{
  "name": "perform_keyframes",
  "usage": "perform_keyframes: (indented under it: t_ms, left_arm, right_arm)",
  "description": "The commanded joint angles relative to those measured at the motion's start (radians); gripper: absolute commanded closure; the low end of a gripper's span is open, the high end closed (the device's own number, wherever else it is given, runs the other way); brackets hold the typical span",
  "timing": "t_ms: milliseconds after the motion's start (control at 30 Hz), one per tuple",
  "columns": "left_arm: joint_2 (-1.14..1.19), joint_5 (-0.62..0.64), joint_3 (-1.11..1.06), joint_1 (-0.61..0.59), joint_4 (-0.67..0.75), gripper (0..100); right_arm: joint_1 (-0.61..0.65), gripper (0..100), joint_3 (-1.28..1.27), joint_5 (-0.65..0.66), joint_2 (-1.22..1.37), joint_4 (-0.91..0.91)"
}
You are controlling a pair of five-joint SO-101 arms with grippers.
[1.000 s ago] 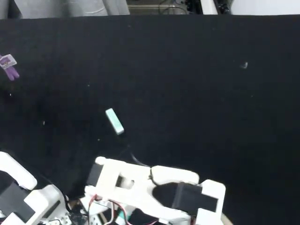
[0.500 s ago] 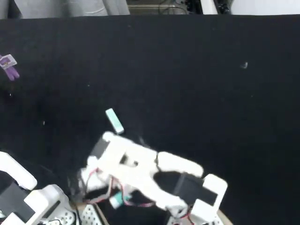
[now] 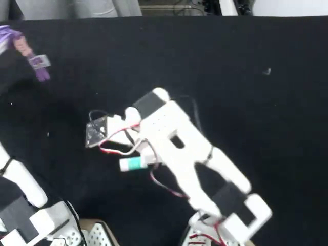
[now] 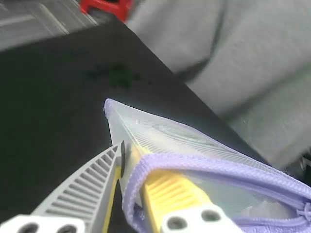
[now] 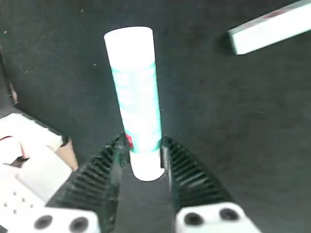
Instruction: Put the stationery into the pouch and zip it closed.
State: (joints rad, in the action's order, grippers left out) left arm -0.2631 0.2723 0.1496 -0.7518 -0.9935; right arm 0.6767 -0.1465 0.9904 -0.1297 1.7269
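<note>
My right gripper (image 5: 141, 145) is shut on a white glue stick with a teal band (image 5: 134, 92), holding it near one end above the black table. In the high view the glue stick (image 3: 132, 164) pokes out from under the right arm (image 3: 174, 138) near the table's middle. A pale mint eraser bar (image 5: 272, 26) lies on the table beyond it. My left gripper (image 4: 129, 167) is shut on the edge of a clear pouch with a purple zipper (image 4: 204, 145), one yellow finger (image 4: 167, 194) inside it. The pouch's purple zipper end and tag (image 3: 36, 62) hang at the far left.
The black table (image 3: 246, 77) stretches wide to the right and back. The left arm's white base (image 3: 25, 200) stands at the front left corner. Loose red and white wires (image 3: 115, 146) hang under the right arm. Grey cloth (image 4: 252, 58) lies past the table's edge.
The right arm has swung out from the front edge to the table's middle with the glue stick, now covering the eraser from above. The pouch's purple tag has risen and shifted right.
</note>
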Motion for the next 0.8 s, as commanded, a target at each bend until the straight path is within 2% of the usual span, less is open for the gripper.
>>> perform_keyframes:
  t_ms: [0,100,433,667,767]
  left_arm:
    - [-0.049,-0.011,0.076,0.091,-0.055,97]
    - [-0.049,-0.011,0.134,0.165,-0.147,97]
    - [-0.049,-0.008,0.329,0.414,-0.416,97]
    - [-0.049,-0.003,0.355,0.535,-0.522,97]
    - [-0.044,-0.002,0.355,0.590,-0.563,97]
  right_arm:
    - [-0.029,97.0,0.054,0.005,-0.191,0.025]
    - [-0.068,97.0,0.054,-0.017,-0.306,-0.002]
    - [-0.321,97.1,0.048,-0.319,-0.547,-0.296]
    - [-0.322,97.3,0.045,-0.585,-0.644,-0.491]
    - [-0.296,98.7,0.016,-0.647,-0.653,-0.585]
